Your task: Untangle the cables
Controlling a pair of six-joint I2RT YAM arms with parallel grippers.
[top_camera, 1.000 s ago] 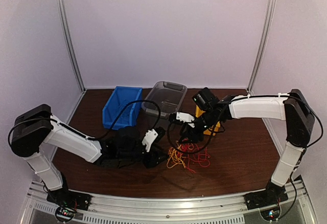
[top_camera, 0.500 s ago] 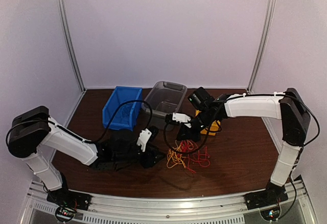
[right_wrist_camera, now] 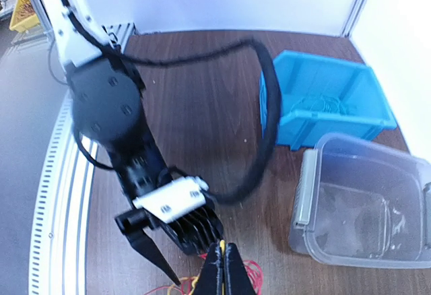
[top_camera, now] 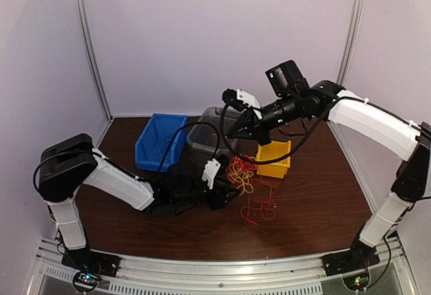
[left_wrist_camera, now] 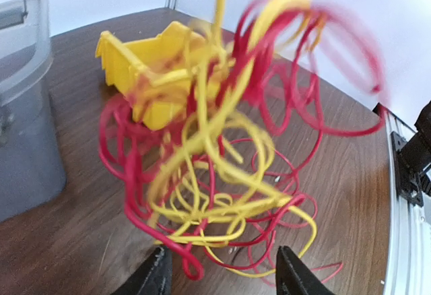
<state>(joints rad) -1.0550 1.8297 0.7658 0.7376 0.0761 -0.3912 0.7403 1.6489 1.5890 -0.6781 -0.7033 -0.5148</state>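
The cables (top_camera: pixel 239 171) are a tangle of red and yellow wires, partly lifted off the table. My right gripper (top_camera: pixel 227 132) is raised above them and shut on a yellow cable (right_wrist_camera: pixel 222 246), which shows between its tips (right_wrist_camera: pixel 223 268). Some red loops (top_camera: pixel 260 207) still lie on the wood. My left gripper (top_camera: pixel 219 199) is held low over the table just left of the bundle. Its fingers (left_wrist_camera: pixel 156 276) are open, and the blurred hanging tangle (left_wrist_camera: pixel 222 153) is right in front of them and not gripped.
A yellow bin (top_camera: pixel 275 157) stands just right of the tangle, seen behind it as the yellow bin (left_wrist_camera: pixel 145 73). A clear plastic tub (top_camera: pixel 210 133) and a blue bin (top_camera: pixel 159 143) holding thin wires stand behind the left arm. The left arm's black cable (right_wrist_camera: pixel 269 120) loops over the table.
My right gripper shut on a yellow cable and rose well above the table, dragging most of the tangle up and left. My left gripper slid right toward the bundle and opened a little wider.
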